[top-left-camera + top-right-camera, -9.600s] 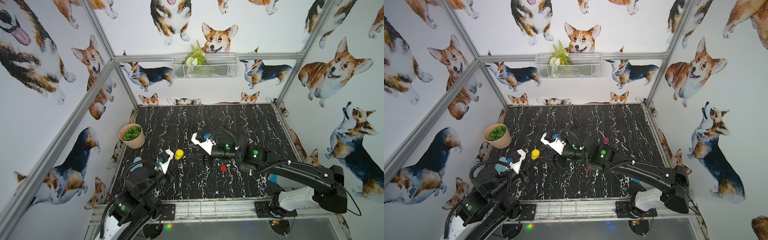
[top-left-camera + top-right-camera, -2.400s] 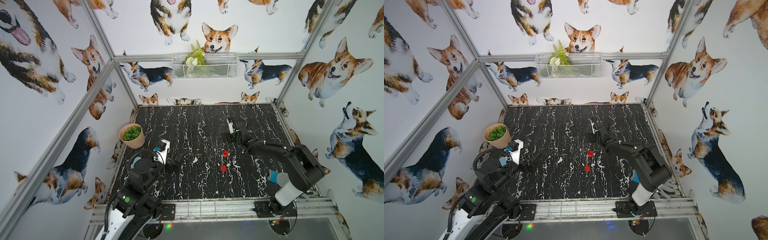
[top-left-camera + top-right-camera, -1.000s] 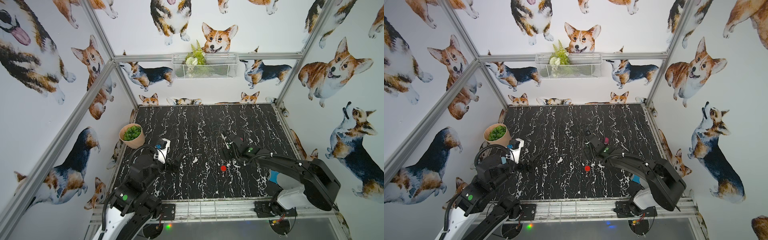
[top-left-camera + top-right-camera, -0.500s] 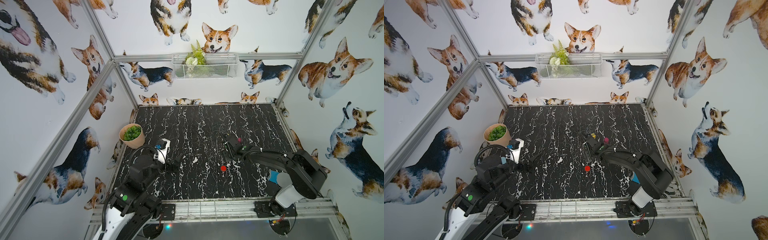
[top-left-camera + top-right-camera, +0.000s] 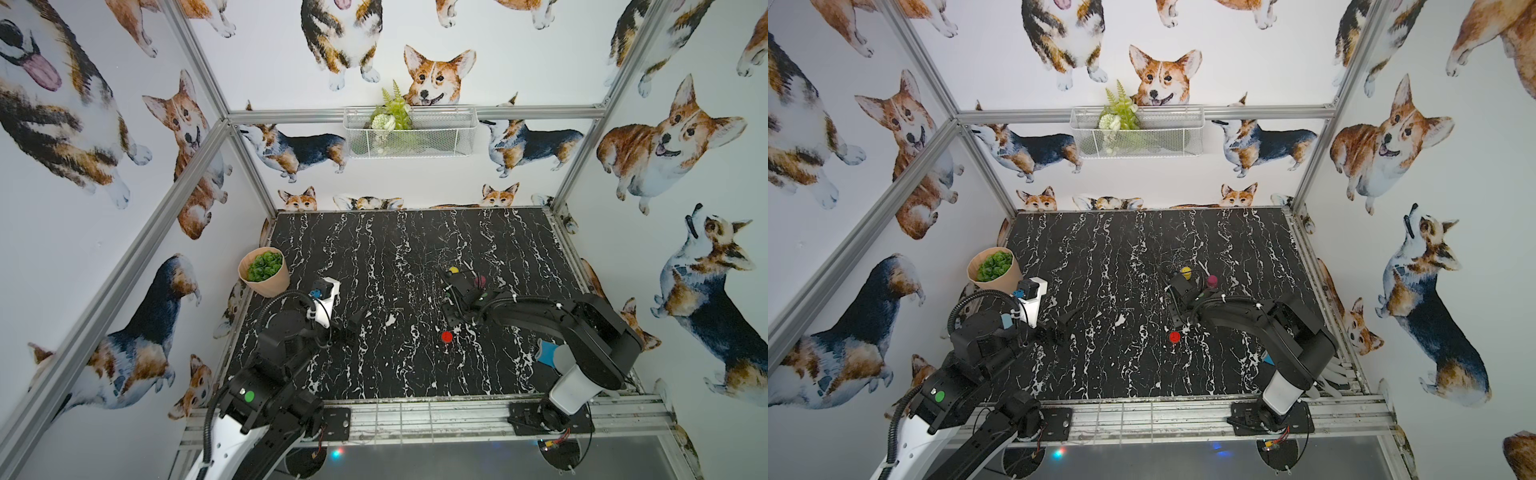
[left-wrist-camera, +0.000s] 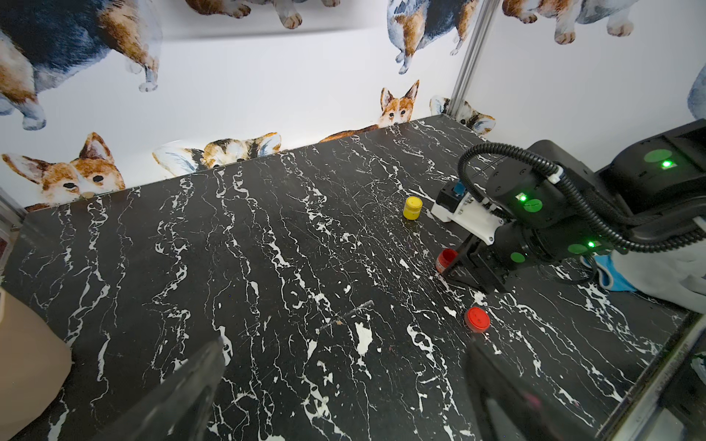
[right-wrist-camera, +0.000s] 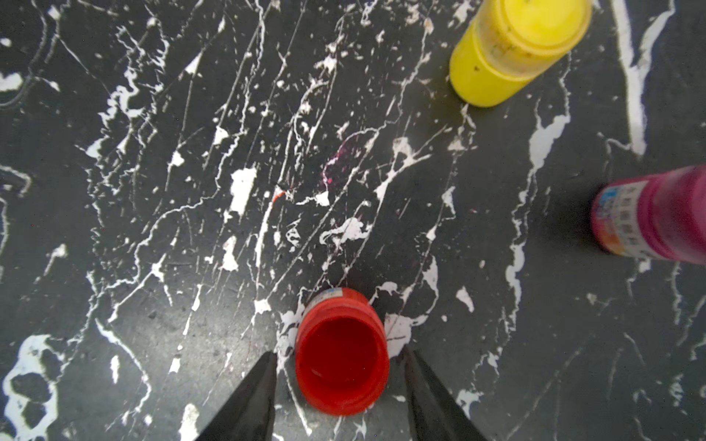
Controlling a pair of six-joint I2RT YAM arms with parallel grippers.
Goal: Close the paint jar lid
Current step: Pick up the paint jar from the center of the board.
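Observation:
The open red paint jar stands upright on the black marble table, with no lid on it. My right gripper is open and straddles the jar, a thin gap showing on each side. The left wrist view shows the same jar between those fingers. In both top views the right gripper covers the jar. The red lid lies flat on the table, a little nearer the front edge than the jar. My left gripper hangs wide open and empty over the table's left part.
A closed yellow jar and a magenta jar stand just behind the red jar. A potted plant sits at the left edge. A blue cloth lies near the right arm's base.
My right gripper has come down over the red jar and its jaws have narrowed around it. The left arm and the red lid have not moved.

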